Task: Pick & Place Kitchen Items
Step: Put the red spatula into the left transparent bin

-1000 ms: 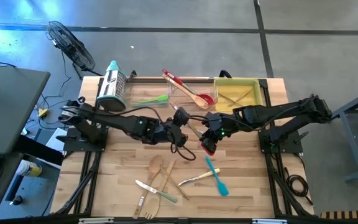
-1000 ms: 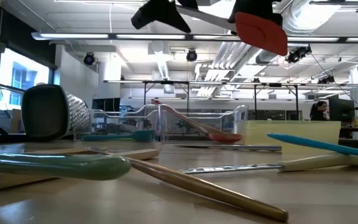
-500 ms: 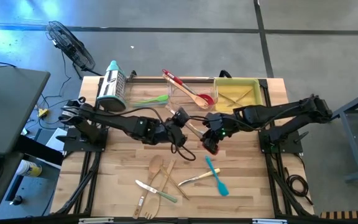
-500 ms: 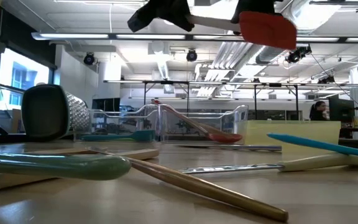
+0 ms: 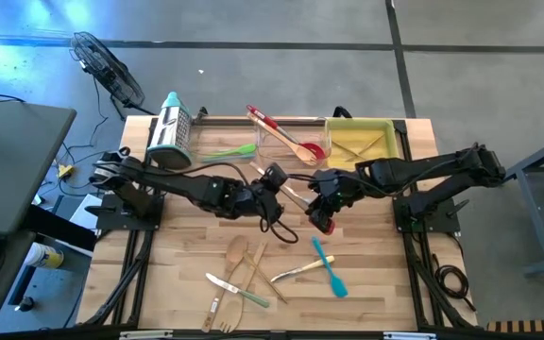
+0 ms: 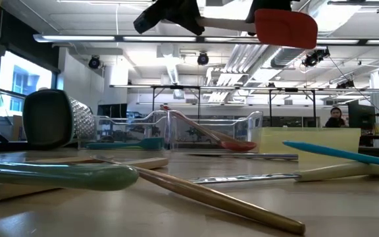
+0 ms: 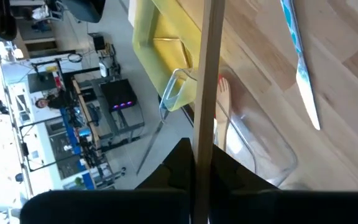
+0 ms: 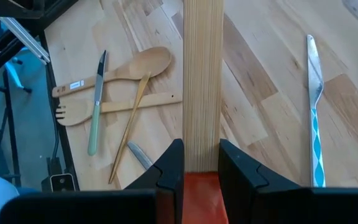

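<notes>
- high view: a red spatula (image 5: 321,224) with a pale wooden handle hangs in the air above the middle of the wooden table (image 5: 178,255), on the near side of the clear tray (image 5: 270,144); its long axis runs from the red blade at the near right up toward the left arm's end.
- left gripper (image 5: 278,181) is clamped on the far end of that handle, just in front of the clear tray; in the left wrist view the handle stands straight out between its closed fingers.
- right gripper (image 5: 327,203) is pinched on the same spatula where the handle meets the red blade; the right wrist view shows the wood running forward from between its fingers (image 8: 169,163).
- low view: the red blade (image 6: 285,28) points right, the handle level.
- blue spatula (image 5: 330,267) lies on the table nearer than the clear tray, blade toward the front edge.
- a wooden spoon, a wooden fork and a thin wooden stick lie crossed to the front left of the clear tray, with a green-handled knife (image 5: 238,291) among them.
- yellow tray (image 5: 390,142) sits just right of the clear tray; a steel grater (image 5: 170,130) stands well to its left.
- a small label on one wooden handle cannot be read.
</notes>
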### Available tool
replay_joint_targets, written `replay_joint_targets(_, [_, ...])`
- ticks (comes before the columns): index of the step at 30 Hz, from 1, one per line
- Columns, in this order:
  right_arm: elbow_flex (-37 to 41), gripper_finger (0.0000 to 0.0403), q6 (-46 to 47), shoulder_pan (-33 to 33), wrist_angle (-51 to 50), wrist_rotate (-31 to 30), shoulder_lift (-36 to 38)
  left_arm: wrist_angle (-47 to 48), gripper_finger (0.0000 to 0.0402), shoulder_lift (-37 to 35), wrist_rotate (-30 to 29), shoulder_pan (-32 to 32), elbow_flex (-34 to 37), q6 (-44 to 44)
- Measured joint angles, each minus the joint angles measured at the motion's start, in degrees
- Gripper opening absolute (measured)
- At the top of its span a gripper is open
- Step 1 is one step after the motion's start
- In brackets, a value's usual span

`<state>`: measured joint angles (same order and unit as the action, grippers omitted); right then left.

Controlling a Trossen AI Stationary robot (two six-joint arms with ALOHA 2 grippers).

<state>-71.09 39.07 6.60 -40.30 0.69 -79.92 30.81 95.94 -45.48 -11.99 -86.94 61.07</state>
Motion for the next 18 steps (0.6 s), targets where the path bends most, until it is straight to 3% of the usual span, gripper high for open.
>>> replay_joint_targets(5, [0.0,0.0064,-0.3,-0.2,1.4,0.0,0.0,4.1,0.001,0.0,1.4,0.0,-2.5,-2.7])
replay_joint_targets(13, [0.0,0.0225,-3.0,-0.3,8.7,-1.4,0.4,4.2,0.0008,-0.1,2.6,-0.1,-3.8,-7.4])
replay_joint_targets(15, [0.0,0.0254,-3.7,-0.4,10.6,-1.8,1.0,5.3,0.0008,0.0,2.6,0.0,-3.6,-7.3])
replay_joint_targets(18, [0.0,0.0278,-5.2,-0.1,11.0,-7.4,3.1,6.0,0.0008,-0.1,2.2,0.0,-3.6,-8.2])
